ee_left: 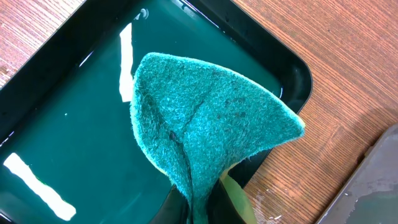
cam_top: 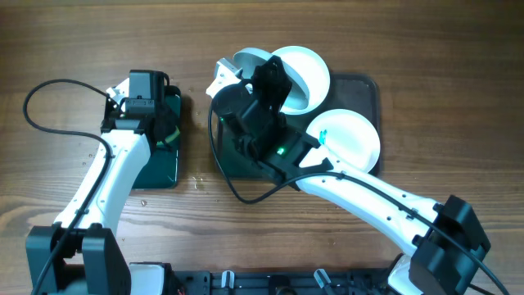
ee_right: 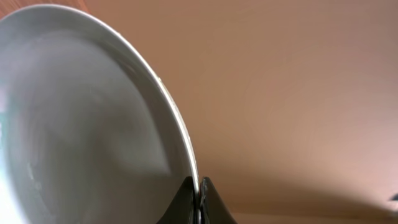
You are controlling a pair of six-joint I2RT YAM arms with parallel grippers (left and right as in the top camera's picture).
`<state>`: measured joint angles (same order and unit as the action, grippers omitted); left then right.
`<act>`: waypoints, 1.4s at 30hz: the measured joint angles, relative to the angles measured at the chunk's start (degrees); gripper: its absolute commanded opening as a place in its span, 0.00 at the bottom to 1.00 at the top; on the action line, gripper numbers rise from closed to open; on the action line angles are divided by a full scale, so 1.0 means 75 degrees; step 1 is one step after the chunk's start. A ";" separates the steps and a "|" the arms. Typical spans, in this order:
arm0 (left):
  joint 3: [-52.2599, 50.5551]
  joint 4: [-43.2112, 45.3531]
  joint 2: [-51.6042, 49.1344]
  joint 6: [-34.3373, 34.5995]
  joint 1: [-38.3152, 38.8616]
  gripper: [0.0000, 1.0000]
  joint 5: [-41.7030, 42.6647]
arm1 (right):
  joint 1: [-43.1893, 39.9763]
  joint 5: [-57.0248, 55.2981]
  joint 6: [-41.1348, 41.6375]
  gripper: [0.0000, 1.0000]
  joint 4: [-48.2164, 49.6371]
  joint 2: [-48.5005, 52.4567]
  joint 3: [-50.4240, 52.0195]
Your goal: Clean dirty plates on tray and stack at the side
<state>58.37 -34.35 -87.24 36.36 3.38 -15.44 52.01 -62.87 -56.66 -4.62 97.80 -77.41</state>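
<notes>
The dark tray (cam_top: 365, 87) lies at centre right. A white plate (cam_top: 354, 141) with a green smear at its left rim lies on the tray's front right. Another white plate (cam_top: 307, 72) is at the tray's back centre, and a tilted plate shows left of it, partly hidden by my right arm. My right gripper (cam_top: 274, 80) (ee_right: 199, 186) is shut on the rim of that tilted white plate (ee_right: 93, 124). My left gripper (cam_top: 162, 131) (ee_left: 199, 211) is shut on a folded green sponge (ee_left: 205, 124) above the small black tray.
The small black tray (cam_top: 155, 170) (ee_left: 300, 70) holds green liquid and sits left of the dark tray. Water droplets (cam_top: 196, 182) lie on the wooden table between the trays. A black cable (cam_top: 49, 94) loops at the far left. The small black tray's corner (ee_left: 373, 180) shows in the left wrist view.
</notes>
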 measured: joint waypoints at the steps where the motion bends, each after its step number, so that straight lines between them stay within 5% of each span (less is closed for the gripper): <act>1: 0.0000 0.0000 0.0000 0.0000 0.0000 0.04 0.0003 | 0.0017 -0.0067 -0.0245 0.04 0.0035 0.0000 0.0000; 7: 0.0000 0.0000 0.0000 0.0000 0.0000 0.04 0.0029 | 0.0023 -0.0044 -0.0350 0.04 -0.0192 -0.0003 -0.0015; 11: 0.0000 -0.0003 0.0000 0.0000 0.0000 0.04 0.0050 | 0.0026 0.1559 0.0877 0.04 -0.2276 -0.0012 -0.0017; 19: 0.0000 -0.0029 0.0000 0.0000 0.0000 0.04 0.0050 | 0.0038 0.0545 0.0035 0.04 -0.0903 -0.0006 0.0015; 23: 0.0000 -0.0026 0.0000 0.0000 0.0000 0.04 0.0050 | 0.0017 0.2448 0.0775 0.04 -0.2742 -0.0006 -0.0020; 27: 0.0000 -0.0070 0.0000 -0.0003 0.0000 0.04 0.0050 | -0.0396 0.2967 0.1338 0.04 -0.2110 0.0015 0.0055; 33: 0.0000 -0.0073 0.0000 -0.0003 0.0000 0.04 0.0050 | -0.2990 0.4639 0.3159 0.04 -0.1839 0.0017 0.0050; 39: 0.0000 -0.0064 0.0000 -0.0003 0.0000 0.04 0.0050 | -0.6505 1.0118 0.5619 0.04 -0.2189 0.0032 0.0052; 42: 0.0000 -0.0058 0.0000 -0.0003 -0.0003 0.04 0.0050 | -0.8107 1.1637 0.6610 0.04 -0.2212 0.0032 0.0052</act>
<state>58.37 -34.79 -87.24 36.34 3.36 -15.07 -8.80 24.40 -7.09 -21.21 98.04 -77.01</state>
